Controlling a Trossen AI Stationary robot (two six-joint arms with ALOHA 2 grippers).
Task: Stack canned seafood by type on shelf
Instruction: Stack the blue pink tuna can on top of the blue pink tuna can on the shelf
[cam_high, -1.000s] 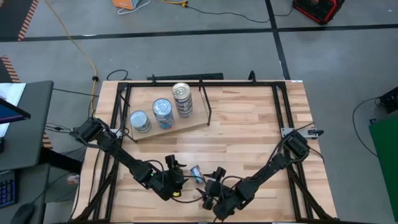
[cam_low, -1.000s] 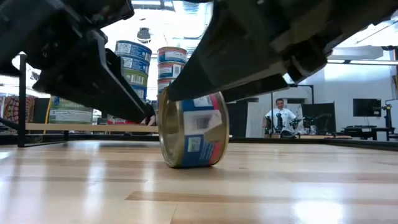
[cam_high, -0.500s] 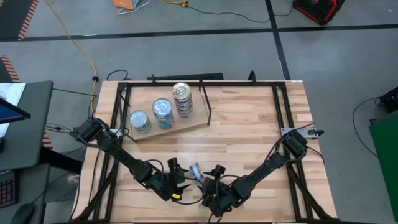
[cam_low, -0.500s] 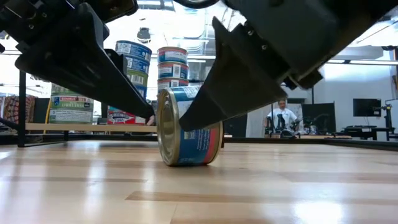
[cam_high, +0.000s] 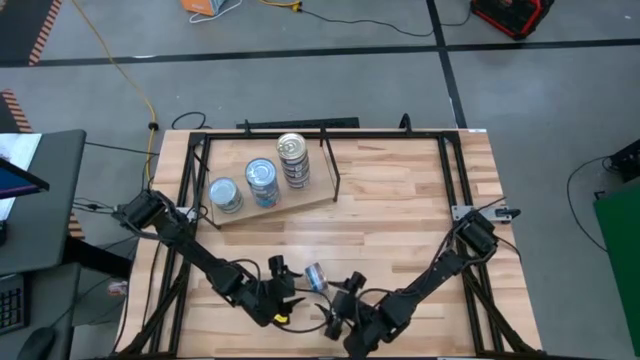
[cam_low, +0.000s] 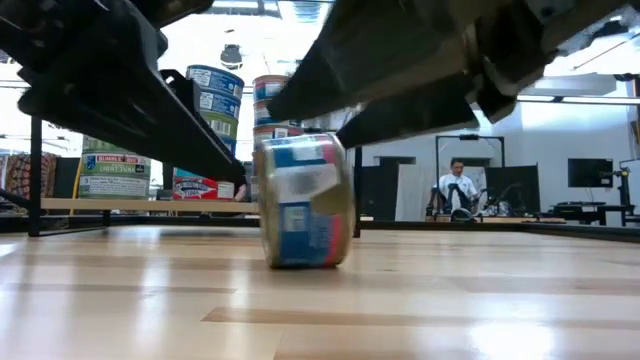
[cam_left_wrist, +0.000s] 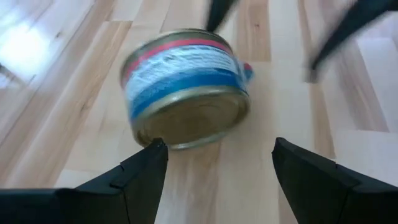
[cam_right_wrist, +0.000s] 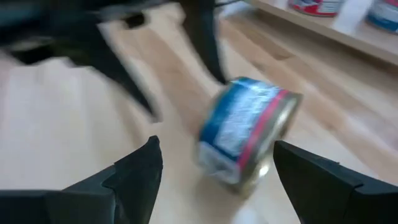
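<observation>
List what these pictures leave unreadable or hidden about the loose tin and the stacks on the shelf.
- Loose tin: it stands on its edge, but its label is motion-blurred in the low view and both wrist views.
- Whether the tin touches the left gripper or right gripper, both open: too small in the high view.
- Tins per stack on the shelf: top-down view shows lids and only part of the sides; in the low view the arms cover them.
</observation>
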